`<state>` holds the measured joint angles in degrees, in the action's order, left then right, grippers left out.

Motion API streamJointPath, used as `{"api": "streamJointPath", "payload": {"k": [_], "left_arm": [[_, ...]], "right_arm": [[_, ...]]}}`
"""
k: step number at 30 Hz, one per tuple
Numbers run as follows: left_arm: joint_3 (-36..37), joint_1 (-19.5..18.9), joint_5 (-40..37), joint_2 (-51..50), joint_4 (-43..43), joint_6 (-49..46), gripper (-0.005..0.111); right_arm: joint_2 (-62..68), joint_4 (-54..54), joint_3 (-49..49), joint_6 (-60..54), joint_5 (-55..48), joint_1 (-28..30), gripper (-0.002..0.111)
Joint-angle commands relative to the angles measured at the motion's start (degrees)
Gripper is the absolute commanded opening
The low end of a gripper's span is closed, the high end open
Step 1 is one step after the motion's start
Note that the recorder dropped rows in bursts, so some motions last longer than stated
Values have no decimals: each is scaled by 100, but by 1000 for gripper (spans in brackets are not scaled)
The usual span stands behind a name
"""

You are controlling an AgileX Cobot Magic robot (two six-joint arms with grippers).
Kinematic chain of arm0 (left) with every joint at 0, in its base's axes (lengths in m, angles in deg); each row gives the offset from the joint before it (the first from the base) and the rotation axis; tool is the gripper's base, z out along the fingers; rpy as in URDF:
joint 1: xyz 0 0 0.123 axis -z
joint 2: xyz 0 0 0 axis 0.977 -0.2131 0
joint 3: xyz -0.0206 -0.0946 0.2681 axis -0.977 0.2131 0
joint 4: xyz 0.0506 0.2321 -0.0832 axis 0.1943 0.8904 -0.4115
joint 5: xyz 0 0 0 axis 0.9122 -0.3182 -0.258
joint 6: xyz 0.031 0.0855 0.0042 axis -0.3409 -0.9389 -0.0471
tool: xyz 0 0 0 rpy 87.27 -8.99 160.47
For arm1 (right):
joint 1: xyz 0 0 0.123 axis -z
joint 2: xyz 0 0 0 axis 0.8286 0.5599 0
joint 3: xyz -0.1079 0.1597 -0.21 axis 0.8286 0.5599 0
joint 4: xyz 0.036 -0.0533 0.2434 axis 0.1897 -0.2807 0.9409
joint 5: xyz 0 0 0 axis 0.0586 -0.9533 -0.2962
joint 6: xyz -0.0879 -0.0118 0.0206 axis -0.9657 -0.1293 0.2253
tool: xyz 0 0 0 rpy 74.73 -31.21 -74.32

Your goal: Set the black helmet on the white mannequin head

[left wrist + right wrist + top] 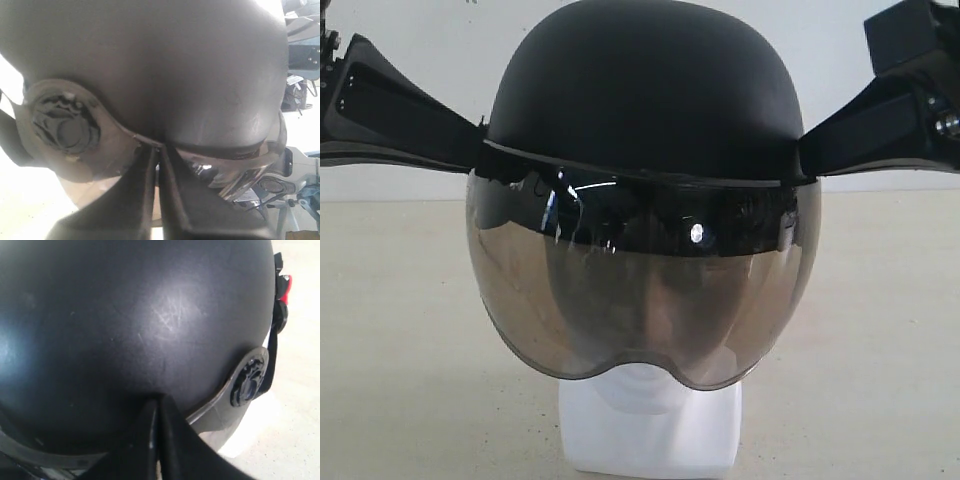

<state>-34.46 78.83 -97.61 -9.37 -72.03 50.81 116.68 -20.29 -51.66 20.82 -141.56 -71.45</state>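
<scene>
The black helmet sat over the white mannequin head in the middle of the pale table. Its smoky visor hung in front of the face, so only the chin and blocky neck base showed plainly beneath it. The left gripper had its jaws drawn almost together on the helmet's lower rim at the left side, and the right gripper was pinched tight on the rim at the right, so the shell was carried between the two arms. The step in hand looked like the final seating: the helmet seemed level and centred, though whether its padding already rested on the crown could not be told through the tint. The next move probably called for easing it straight down until it bore on the head, then letting go of both sides together so it would not tip.
</scene>
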Motion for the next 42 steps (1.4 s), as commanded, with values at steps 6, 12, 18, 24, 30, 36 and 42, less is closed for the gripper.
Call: {"api": "streamJointPath", "payload": {"k": [6,12,18,24,30,36,42], "left_arm": [[606,21,-36,48,12,-80,4],[908,21,-36,136,12,-173,4],[691,7,-36,428,-501,-246,4],[-80,7,86,557,-906,-246,4],[-546,7,-36,14,-696,-217,4],[-551,7,-36,-314,-582,-371,4],[-524,7,-36,-364,-101,-371,4]], "right_arm": [[59,-182,46,27,-416,-186,0],[59,-338,46,73,-232,-186,0],[47,-338,46,73,-106,-186,0],[47,-338,46,73,-22,-186,0],[47,-293,46,73,52,-186,0],[47,-292,46,73,75,-186,0],[47,-292,46,82,86,-186,0]]}}
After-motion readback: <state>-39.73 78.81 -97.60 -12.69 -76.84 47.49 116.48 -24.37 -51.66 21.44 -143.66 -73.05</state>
